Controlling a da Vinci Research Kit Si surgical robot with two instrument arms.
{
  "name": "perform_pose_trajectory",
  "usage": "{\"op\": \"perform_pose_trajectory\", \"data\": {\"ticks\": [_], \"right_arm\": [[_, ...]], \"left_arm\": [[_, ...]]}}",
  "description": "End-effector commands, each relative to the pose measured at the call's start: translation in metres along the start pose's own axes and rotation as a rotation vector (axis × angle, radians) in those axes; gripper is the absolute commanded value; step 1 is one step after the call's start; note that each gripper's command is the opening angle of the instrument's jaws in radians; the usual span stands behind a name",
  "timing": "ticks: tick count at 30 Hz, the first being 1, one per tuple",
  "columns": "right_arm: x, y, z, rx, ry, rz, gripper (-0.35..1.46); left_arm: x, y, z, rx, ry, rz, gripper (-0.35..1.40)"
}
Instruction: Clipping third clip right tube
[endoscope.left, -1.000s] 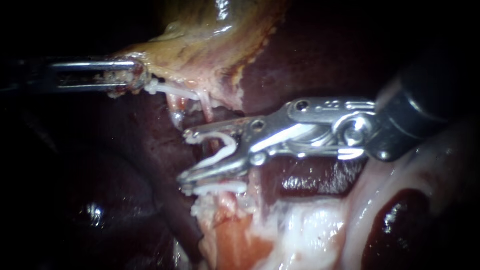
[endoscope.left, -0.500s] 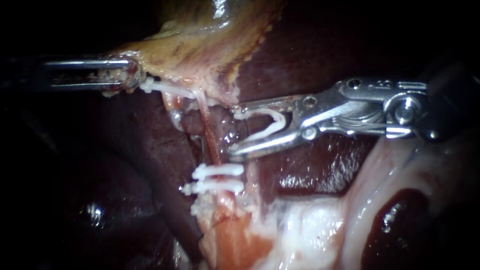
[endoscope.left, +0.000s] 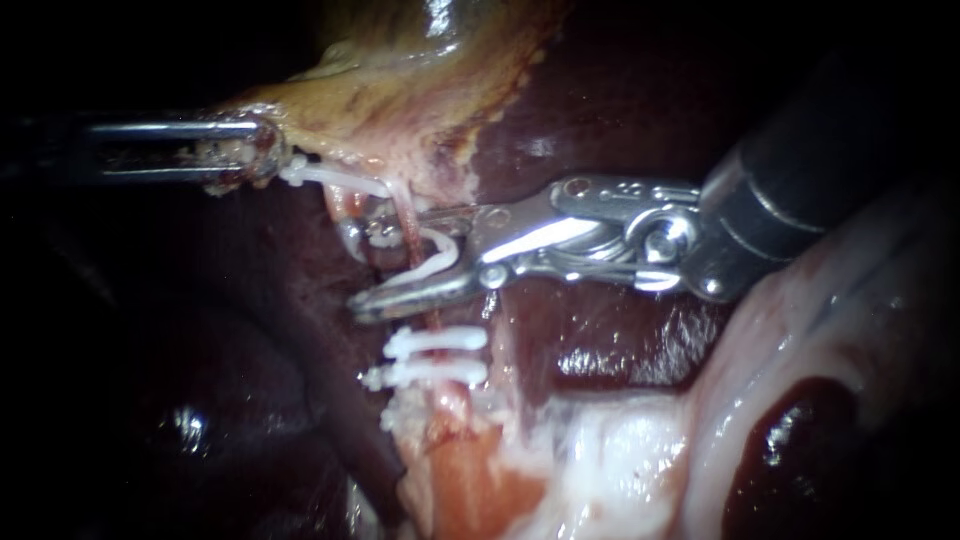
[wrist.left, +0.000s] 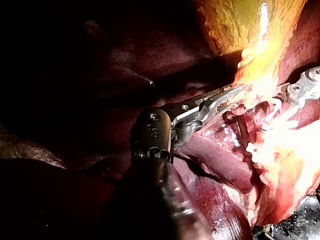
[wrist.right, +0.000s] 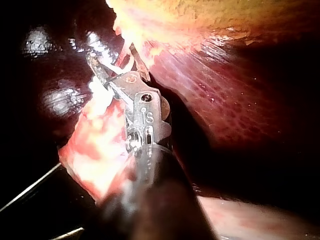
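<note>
Liver (endoscope.left: 620, 120) behind, right hand (endoscope.left: 366, 270) holds an open white clip (endoscope.left: 441, 255) astride the tube (endoscope.left: 404, 206); left hand (endoscope.left: 255, 150) grips gallbladder (endoscope.left: 400, 90).

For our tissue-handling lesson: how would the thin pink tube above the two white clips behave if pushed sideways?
Probably floppy: the tube is thin and strung between gallbladder and clips. Likely slippery: nearby tissue glistens. Possibly fragile, being so slender.

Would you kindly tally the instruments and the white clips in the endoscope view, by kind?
Slender metal instruments: 2, the left instrument gripping the yellowish gallbladder, and the right instrument
Shut white plastic clips: 3
Open white plastic clip in the right instrument's jaws: 1
Total: 6
</note>
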Motion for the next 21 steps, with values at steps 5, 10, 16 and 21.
{"op": "perform_pose_trajectory", "data": {"ticks": [5,10,16,21], "right_arm": [[0.0018,-0.0013,-0.0004,0.048,0.057,0.034,0.5],[0.0044,-0.0031,-0.001,0.112,0.123,0.077,0.49],[0.0061,-0.0042,-0.0016,0.141,0.148,0.101,0.47],[0.006,-0.004,-0.0019,0.144,0.145,0.131,0.41]], "left_arm": [[-0.0001,0.0,0.0001,0.001,0.001,0.0,-0.35],[-0.0001,0.0,0.0001,0.001,0.001,0.0,-0.35],[-0.0001,0.0,0.0001,0.001,0.001,0.0,-0.35],[-0.0001,0.0,0.0001,0.001,0.001,0.0,-0.35]]}}
